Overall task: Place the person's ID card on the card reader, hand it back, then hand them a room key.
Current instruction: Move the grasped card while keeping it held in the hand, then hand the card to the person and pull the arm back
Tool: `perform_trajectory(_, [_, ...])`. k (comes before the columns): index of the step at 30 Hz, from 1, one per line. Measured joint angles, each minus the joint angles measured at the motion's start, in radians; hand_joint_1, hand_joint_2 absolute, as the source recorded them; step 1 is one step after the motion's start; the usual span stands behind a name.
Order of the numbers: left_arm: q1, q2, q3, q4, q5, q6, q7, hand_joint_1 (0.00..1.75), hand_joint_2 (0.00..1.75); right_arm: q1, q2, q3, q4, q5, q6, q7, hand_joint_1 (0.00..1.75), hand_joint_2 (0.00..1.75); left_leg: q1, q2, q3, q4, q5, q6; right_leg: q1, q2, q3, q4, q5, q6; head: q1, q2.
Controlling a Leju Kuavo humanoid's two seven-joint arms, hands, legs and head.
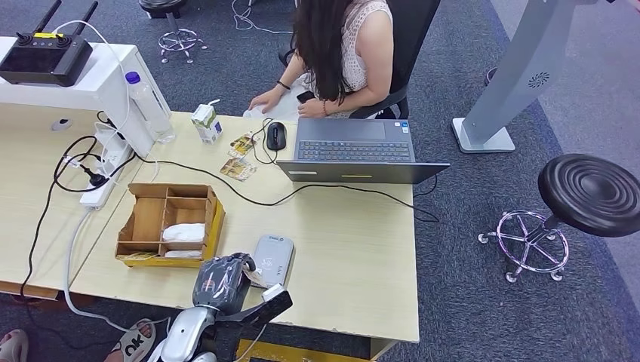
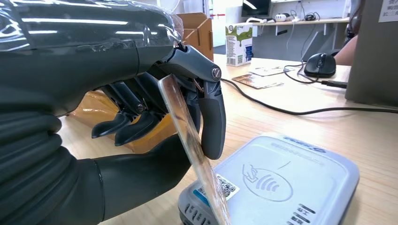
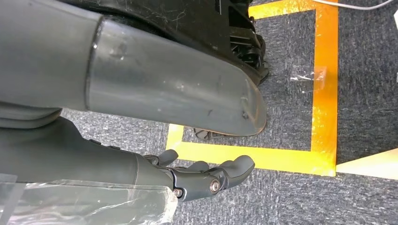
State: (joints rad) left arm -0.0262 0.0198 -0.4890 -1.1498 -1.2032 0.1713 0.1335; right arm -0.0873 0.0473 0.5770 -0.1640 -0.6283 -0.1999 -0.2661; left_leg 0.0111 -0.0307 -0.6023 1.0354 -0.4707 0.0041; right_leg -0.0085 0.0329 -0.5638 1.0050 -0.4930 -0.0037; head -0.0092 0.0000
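One card (image 2: 192, 154) stands tilted on edge, pinched between the thumb and a finger of the left hand (image 2: 155, 112), its lower corner just over the near end of the grey card reader (image 2: 281, 183). Other fingers (image 2: 126, 124) of that hand curl loosely behind the card. From the head view, the left hand (image 1: 221, 283) sits at the near edge of the desk (image 1: 355, 256), beside the card reader (image 1: 273, 259) and a cardboard organiser box (image 1: 170, 223). Across the desk, a person (image 1: 343, 53) sits behind an open laptop (image 1: 355, 149). Hanging above the carpet, the right hand (image 3: 202, 178) holds nothing, its fingers slightly bent and apart.
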Motion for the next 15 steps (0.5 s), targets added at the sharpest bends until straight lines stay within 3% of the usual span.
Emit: perform_trajectory(15, [0.008, 0.001, 0.042, -0.01, -0.057, 0.0, 0.059, 1.75, 1.75, 0.001, 0.004, 0.005, 0.0, 0.0, 0.001, 0.002, 0.0, 0.0, 0.0, 0.0, 0.0, 0.0, 0.0, 0.0, 0.0, 0.0, 0.0, 0.0, 0.0, 0.0, 0.0, 0.0])
